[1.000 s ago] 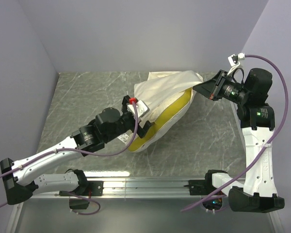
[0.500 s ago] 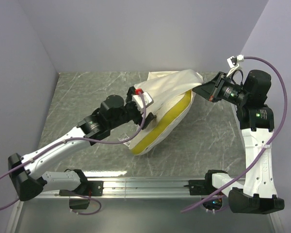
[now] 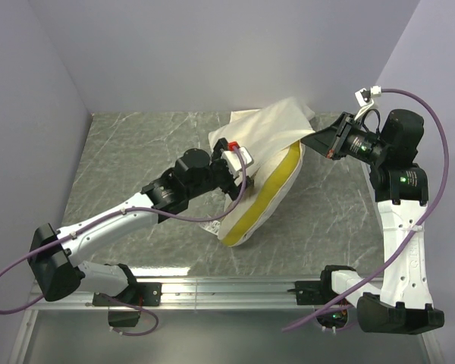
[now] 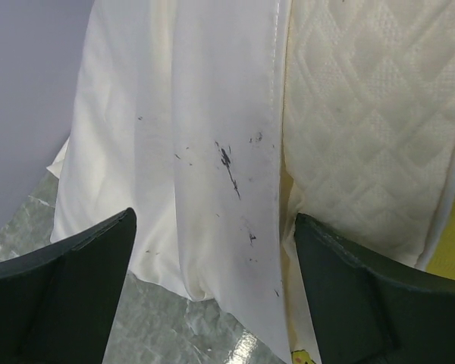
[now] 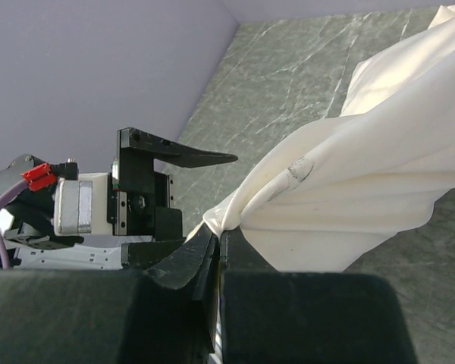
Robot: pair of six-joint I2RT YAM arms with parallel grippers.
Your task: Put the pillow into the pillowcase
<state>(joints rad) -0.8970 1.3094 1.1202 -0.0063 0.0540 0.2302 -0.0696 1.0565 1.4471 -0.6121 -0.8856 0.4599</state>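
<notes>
**Left arm drives forward as the pillow is nudged toward the pillowcase mouth**

The left hand [image 4: 212,226] stands wide open and grips nothing. In its wrist view a smudged sheet of the pillowcase [image 3: 267,125] hangs straight ahead between its two fingers, with the quilted face of the pillow [image 3: 267,199] just off its right finger. Over the past second this arm has stretched well forward across the worktop [image 3: 136,152]. The pillow has gone ahead of it, swinging away from the arm's base and standing steeper on its edge, yellow band outward. Its far end now sits under the draped cloth, while its near end is bare.

Beyond the pillow, the right hand [image 3: 317,139] is clamped shut on a bunched edge of the pillowcase and holds it up off the worktop. It has hardly shifted, so the cloth still hangs as a slack tent over the pillow's far end.

Judging by how things lie, the pillow is only partly covered and most of it is still outside. The push looks to have brought it closer to the opening, but the open hand would next need a hold on the loose hem to draw it over.
</notes>
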